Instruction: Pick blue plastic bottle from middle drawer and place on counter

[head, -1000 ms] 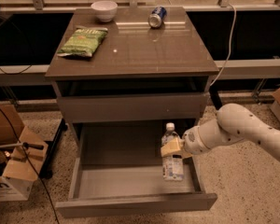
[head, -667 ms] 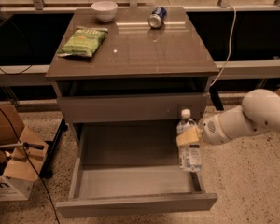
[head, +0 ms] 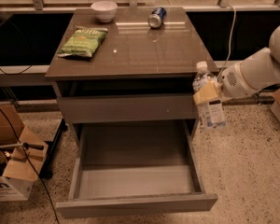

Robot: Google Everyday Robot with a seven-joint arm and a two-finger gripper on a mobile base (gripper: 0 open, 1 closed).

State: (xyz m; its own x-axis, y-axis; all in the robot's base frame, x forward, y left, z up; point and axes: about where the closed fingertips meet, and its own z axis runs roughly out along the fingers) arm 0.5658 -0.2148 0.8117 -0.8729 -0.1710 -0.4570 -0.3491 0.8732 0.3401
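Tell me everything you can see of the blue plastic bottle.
The blue plastic bottle is small and clear, with a white cap and a pale label band around its lower body. It is nearly upright, its cap leaning slightly left. The gripper is shut on its middle and hides part of it; nothing else touches it. It hangs in the air just off the cabinet's right side, outside the open middle drawer, with its cap about level with the counter edge.
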